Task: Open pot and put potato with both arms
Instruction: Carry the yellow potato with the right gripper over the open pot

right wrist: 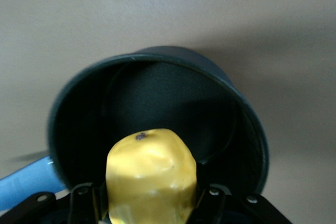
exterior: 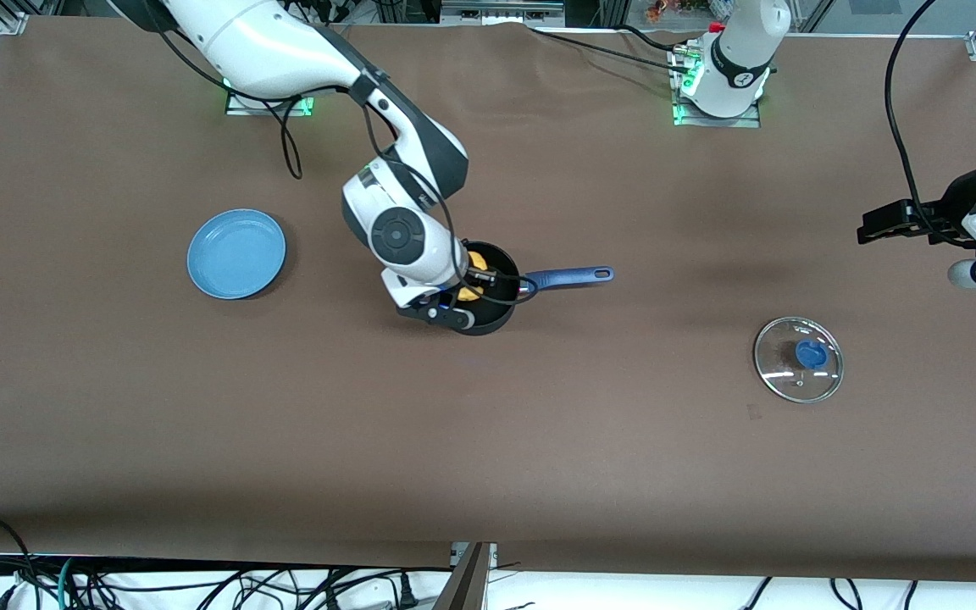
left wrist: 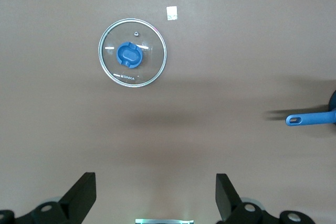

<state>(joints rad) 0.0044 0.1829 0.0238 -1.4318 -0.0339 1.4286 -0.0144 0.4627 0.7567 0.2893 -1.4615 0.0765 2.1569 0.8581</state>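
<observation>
Directly over the open pot point(exterior: 488, 296), the right gripper point(right wrist: 152, 203) clamps the potato point(right wrist: 151, 177) between its jaws. Toward the left arm's end, the left gripper point(left wrist: 156, 195) hangs spread and empty above the glass lid point(left wrist: 132, 52).

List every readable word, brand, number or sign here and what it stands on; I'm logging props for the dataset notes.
"ONKA": printed on the glass lid near its rim, in the left wrist view; a first letter may be lost in glare.
Round mark on the left arm's base: too small to read.
Pot, potato, plate: no text visible.
</observation>
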